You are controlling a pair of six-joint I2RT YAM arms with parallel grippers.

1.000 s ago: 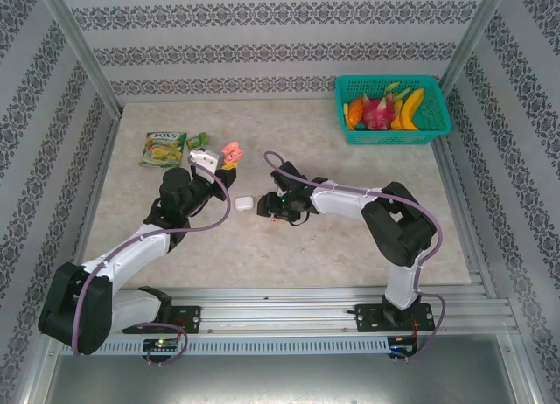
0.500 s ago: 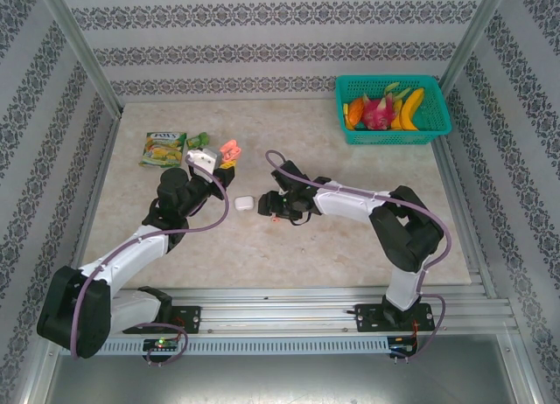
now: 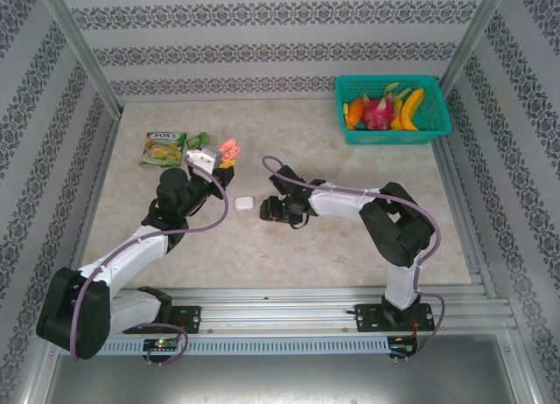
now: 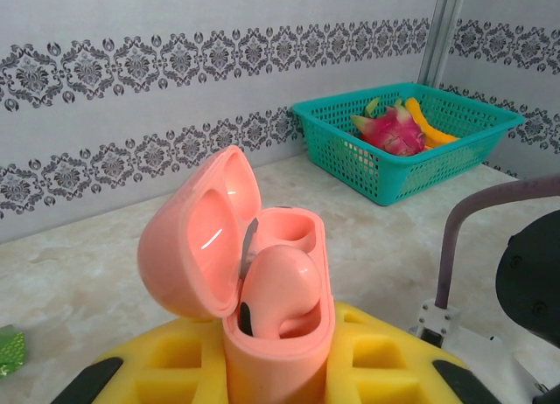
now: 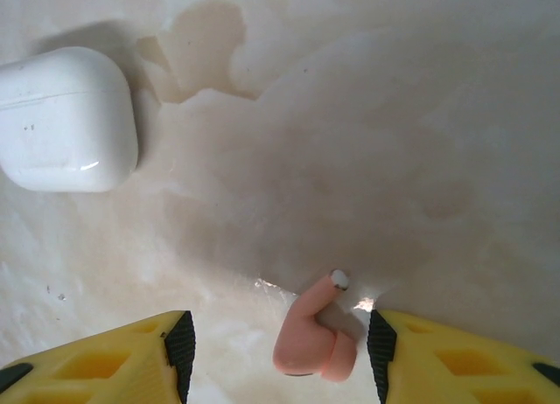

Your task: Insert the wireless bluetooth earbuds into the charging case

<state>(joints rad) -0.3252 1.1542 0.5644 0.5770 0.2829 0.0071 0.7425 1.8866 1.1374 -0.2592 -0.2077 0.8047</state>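
My left gripper (image 4: pixel 280 369) is shut on a salmon-pink charging case (image 4: pixel 276 334) and holds it upright with the lid open to the left. One pink earbud (image 4: pixel 276 290) sits in the near slot; the far slot is empty. From above, that case (image 3: pixel 230 148) is at mid-left of the table. My right gripper (image 5: pixel 280 347) is open and low over the table. A loose pink earbud (image 5: pixel 311 338) lies between its fingers, nearer the right one, stem pointing away. A closed white case (image 5: pixel 68 120) (image 3: pixel 243 202) lies to its left, apart from the fingers.
A teal basket (image 3: pixel 392 109) of fruit stands at the back right. A green packet (image 3: pixel 163 148) and small green wrappers (image 3: pixel 199 139) lie at the back left. Bare marble table (image 3: pixel 332 255) stretches in front of the right arm.
The right gripper has wavered slightly around the pink earbud and ends a touch lower and further left. The left arm and its case have not moved.
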